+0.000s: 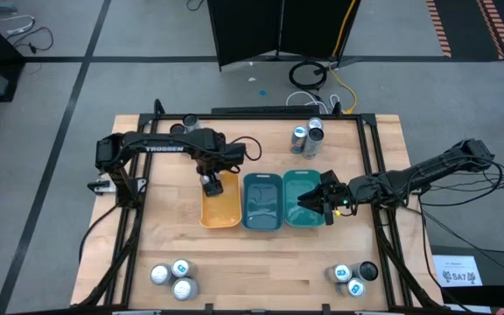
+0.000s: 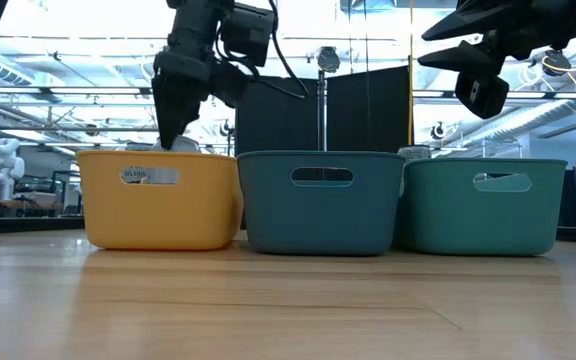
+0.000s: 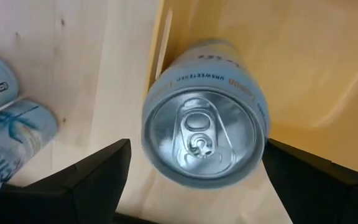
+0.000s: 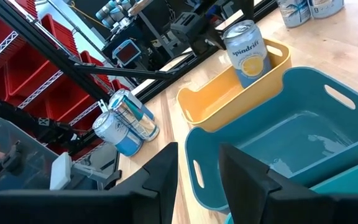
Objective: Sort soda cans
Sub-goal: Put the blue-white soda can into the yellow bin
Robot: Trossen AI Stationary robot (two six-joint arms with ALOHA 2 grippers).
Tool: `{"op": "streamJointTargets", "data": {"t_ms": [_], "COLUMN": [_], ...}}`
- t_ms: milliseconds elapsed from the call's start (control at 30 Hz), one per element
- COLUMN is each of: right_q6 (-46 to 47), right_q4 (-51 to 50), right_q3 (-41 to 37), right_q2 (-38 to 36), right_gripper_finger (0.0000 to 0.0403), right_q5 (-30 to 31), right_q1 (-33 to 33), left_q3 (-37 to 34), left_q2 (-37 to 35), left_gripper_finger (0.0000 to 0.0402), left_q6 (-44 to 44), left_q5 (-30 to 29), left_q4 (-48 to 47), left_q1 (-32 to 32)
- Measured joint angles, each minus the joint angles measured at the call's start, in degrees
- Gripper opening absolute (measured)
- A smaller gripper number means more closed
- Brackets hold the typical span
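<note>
Over the yellow rectangular plastic tray, the left gripper stands wide, clear of the pale lemon-marked aluminium can standing upright inside, evidently just placed there. Right gripper hovers narrow and empty above a teal tray.

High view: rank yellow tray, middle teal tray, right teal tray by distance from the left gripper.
1. Yellow tray: directly under the left gripper, leftmost of the row.
2. Middle teal tray: next to the yellow one.
3. Right teal tray: farthest, by the right gripper.
</note>
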Motion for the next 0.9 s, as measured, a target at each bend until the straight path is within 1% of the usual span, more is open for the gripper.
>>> {"op": "streamJointTargets", "data": {"t_ms": [167, 367, 500, 767, 833, 900], "right_q6": [-0.09, -0.09, -0.11, -0.12, 0.36, 1.58], "right_q4": [0.0, 0.0, 0.0, 0.1, 0.25, 0.53], "right_q3": [0.0, 0.0, 0.0, 0.0, 0.0, 0.0], "right_q2": [0.0, 0.0, 0.0, 0.0, 0.0, 0.0], "right_gripper_finger": [0.0107, 0.0107, 0.0107, 0.0107, 0.0107, 0.0107], "right_q5": [0.3, 0.28, 0.28, 0.27, 1.46, 4.41], "right_q1": [0.0, 0.0, 0.0, 0.0, 0.02, 0.02], "left_q3": [3.34, 6.94, 9.44, 14.52, 15.68, 16.58], "left_q2": [0.0, 0.0, 0.0, 0.02, 0.04, 0.02], "left_gripper_finger": [0.0368, 0.0368, 0.0368, 0.0368, 0.0368, 0.0368], "left_q6": [0.4, 0.56, 3.42, 5.19, 7.81, 10.91], "left_q5": [0.0, -0.04, -0.37, -4.09, -4.11, -4.13], "left_q4": [-3.07, -3.16, -4.56, -6.75, -7.03, -6.88], "left_q1": [0.0, 0.02, 0.02, 0.02, 0.02, 0.0]}}
